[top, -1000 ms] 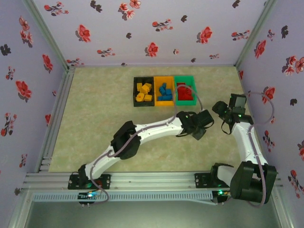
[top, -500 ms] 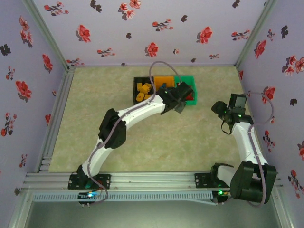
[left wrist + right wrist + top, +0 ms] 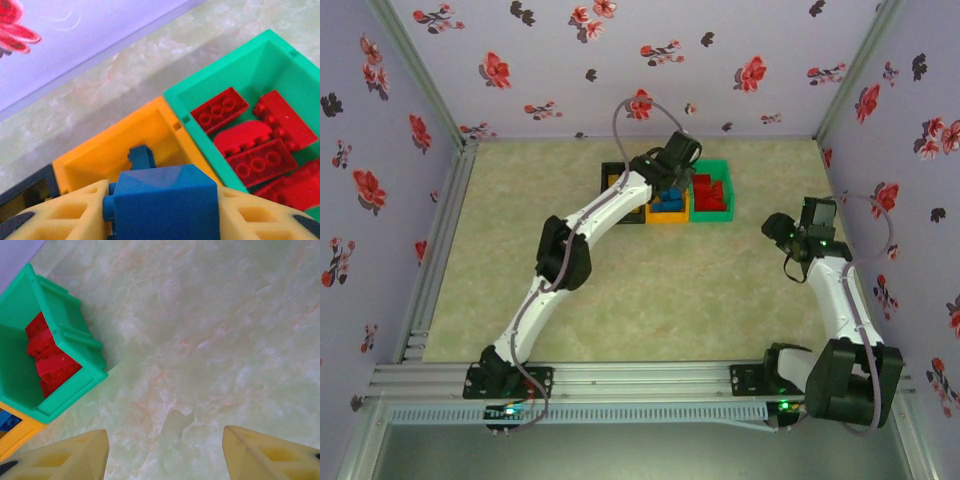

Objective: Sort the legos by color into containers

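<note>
Looks close to finished. At the upper middle of the top view, reaching over the row of three bins: the left gripper [image 3: 675, 160], above the orange bin [image 3: 667, 216]. In the left wrist view, clamped on a blue brick [image 3: 167, 195] at the bottom centre of the frame, with the far end of the orange bin just above it, a blue piece inside at that end. Judged to be the last blue piece, held over its bin and not yet let go. To the right, the green bin [image 3: 225, 70] with a heap of red bricks [image 3: 252, 160]. In the top view, some blue bricks [image 3: 667, 198] already lying in the orange bin. Hard to tell the contents of the black bin [image 3: 610, 175], mostly hidden behind the arm. At the right of the top view, well apart from the bins: the right gripper [image 3: 780, 232], spread wide over bare table [image 3: 225, 315] with nothing between the fingers. Left to do, as far as can be judged: dropping this one brick.
</note>
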Available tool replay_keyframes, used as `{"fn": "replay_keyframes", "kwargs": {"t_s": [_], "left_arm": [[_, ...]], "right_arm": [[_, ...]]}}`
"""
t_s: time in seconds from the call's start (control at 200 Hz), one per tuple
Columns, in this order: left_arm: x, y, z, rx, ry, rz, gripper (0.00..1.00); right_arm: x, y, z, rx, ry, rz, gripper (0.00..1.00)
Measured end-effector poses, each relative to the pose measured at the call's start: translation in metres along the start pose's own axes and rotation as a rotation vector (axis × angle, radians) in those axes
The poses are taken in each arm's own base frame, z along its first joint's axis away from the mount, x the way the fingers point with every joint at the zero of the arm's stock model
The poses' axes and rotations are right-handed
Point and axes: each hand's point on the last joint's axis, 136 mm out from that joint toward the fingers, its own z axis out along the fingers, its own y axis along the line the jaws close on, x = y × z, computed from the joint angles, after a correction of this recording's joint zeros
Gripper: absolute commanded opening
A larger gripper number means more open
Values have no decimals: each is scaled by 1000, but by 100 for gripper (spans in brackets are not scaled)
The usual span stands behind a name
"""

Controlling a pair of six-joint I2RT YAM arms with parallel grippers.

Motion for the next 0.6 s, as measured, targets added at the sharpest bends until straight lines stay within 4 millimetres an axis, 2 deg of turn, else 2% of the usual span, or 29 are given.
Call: {"fn": "replay_keyframes", "kwargs": {"t_s": [0.19, 0.23, 0.285, 0.325, 0.39, 0.6], "left_arm": [[3, 1, 10, -4, 2, 14, 50], [1, 2, 10, -6, -4, 11, 54], [-1, 4, 11, -8, -13, 15, 73], [-1, 5, 12, -10, -15, 15, 78], [-1, 6, 12, -11, -17, 12, 82], [0, 10, 13, -29, -16, 12, 86]], "right_arm": [[1, 1, 0, -2, 3, -4, 63], [1, 1, 0, -2, 4, -4, 63], [2, 1, 1, -1, 7, -5, 63], [3, 2, 2, -1, 10, -6, 62], [4, 2, 3, -1, 14, -8, 63], [4, 3, 3, -2, 16, -10, 65]]}}
